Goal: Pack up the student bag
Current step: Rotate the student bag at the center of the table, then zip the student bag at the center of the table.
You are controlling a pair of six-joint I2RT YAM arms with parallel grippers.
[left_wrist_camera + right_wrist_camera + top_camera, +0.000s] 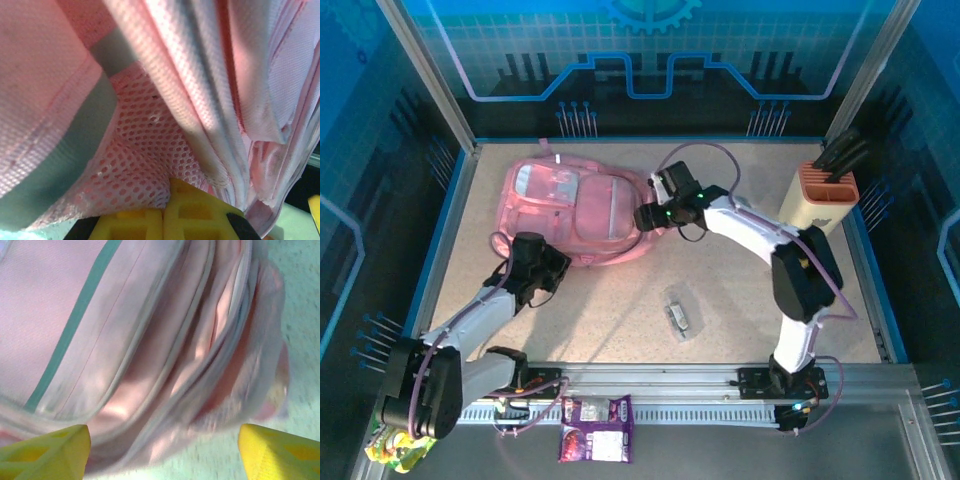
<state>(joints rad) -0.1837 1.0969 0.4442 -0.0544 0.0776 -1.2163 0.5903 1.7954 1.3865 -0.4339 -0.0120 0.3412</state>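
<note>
Toward the far left of the table (740, 290) lies the pink student bag (575, 205). At its near edge the left gripper (552, 265) is pinched tight on its mesh fabric. The right gripper (645, 216), jaws spread wide and empty, hovers at its right edge.

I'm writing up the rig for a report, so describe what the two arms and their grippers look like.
The left arm and right arm have white links, black joints and mauve cables looped alongside. Green lights glow near the right wrist. The fingers are yellow moulded plastic.
</note>
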